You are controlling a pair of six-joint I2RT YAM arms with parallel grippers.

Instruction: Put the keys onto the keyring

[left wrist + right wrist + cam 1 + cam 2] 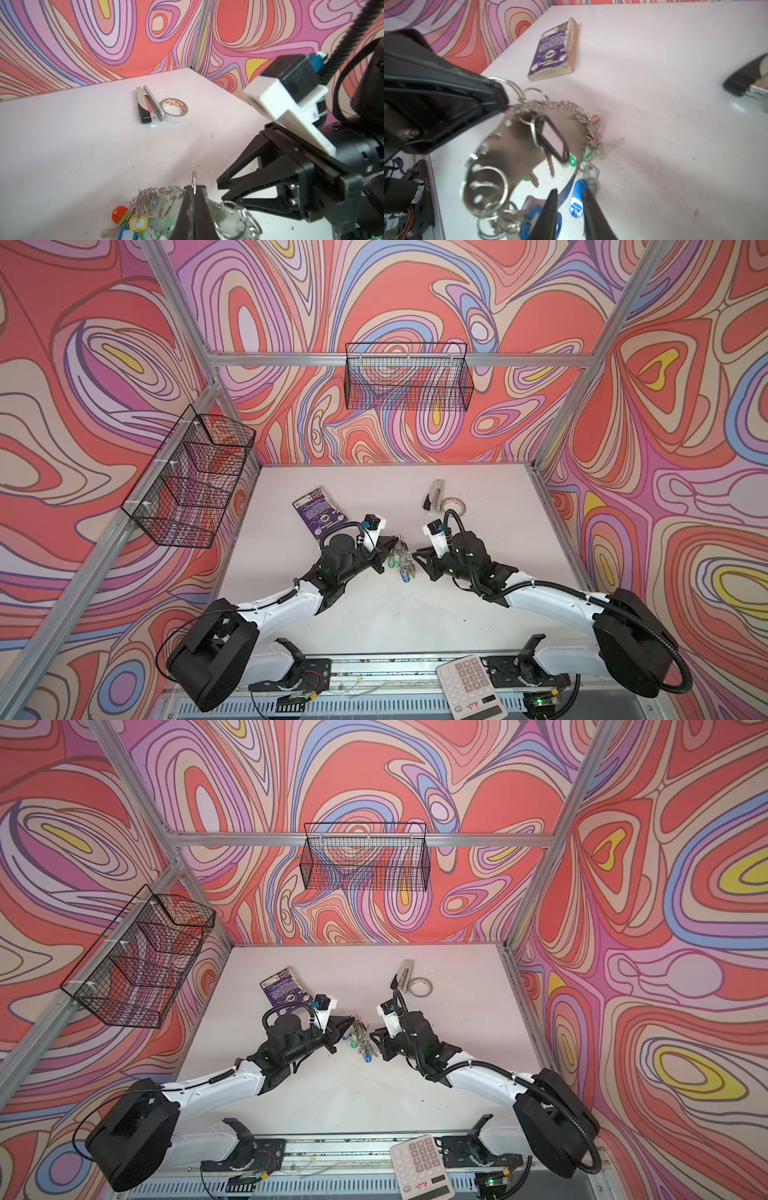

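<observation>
While L tool [503,100] holds keyring [512,143], book [553,52] & stapler [434,497] lie apart.

The flat grey metal keyring [402,559], strung with small rings and green and blue tags, is pinched at its far end by the black left gripper [394,540]. The black right gripper [417,552] is just right of it (contact unclear). Beyond the keyring: a purple paperback book [318,510] leftward, a silver stapler [435,497] and whitish tape roll [454,504] rightward.
</observation>
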